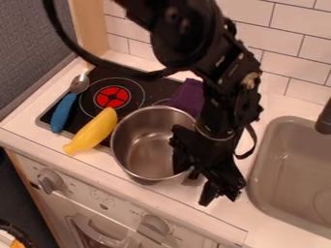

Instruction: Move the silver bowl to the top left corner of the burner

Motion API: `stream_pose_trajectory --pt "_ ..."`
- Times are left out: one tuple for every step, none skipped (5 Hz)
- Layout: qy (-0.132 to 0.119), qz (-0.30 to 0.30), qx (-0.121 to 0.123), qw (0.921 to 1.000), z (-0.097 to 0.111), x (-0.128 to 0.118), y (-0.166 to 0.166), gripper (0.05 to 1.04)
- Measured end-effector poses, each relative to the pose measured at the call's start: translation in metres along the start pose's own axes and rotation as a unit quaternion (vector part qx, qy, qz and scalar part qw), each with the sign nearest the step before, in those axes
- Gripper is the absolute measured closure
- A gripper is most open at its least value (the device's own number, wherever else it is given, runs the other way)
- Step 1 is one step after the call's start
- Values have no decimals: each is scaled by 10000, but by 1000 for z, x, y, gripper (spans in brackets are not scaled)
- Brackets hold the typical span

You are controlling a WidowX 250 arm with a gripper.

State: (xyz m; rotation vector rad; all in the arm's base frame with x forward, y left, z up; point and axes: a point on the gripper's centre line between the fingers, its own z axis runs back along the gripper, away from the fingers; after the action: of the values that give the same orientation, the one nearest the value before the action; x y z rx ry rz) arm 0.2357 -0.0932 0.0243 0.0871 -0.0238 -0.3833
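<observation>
Gripper looks open, pointing down at the silver bowl's right rim, 1 finger inside the wall, 1 outside. We see no firm grip. Bowl sits at the burner's front right, partly over the counter. Our move isn't done: grasp, lift, shift and release are all left. Arm comes in from the top, bent down over the bowl's right side. Spoon lies by our target corner.

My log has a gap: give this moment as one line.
gripper: open, at right rim of bowl | bowl: not at top left of stove | spoon: on stove
</observation>
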Motion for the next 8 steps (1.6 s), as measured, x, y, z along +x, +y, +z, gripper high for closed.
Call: stream_pose_trajectory --pt "18 76 -16 10000 -1 -1 4 721" --pt "-28 172 -65 9998 -1 1 8 929" --pt "-1 92 -110 9999 0 -1 8 999" --pt "-201 100 -109 9997 33 3 9 1000" --pt "-810 533 -39 9953 83 21 32 1001" --pt "-985 1050 -180 9894 104 42 77 1000" --pt "-590 1347 -90 9891 74 63 120 1001" --pt "-327 1735 -42 9843 50 69 163 1003"
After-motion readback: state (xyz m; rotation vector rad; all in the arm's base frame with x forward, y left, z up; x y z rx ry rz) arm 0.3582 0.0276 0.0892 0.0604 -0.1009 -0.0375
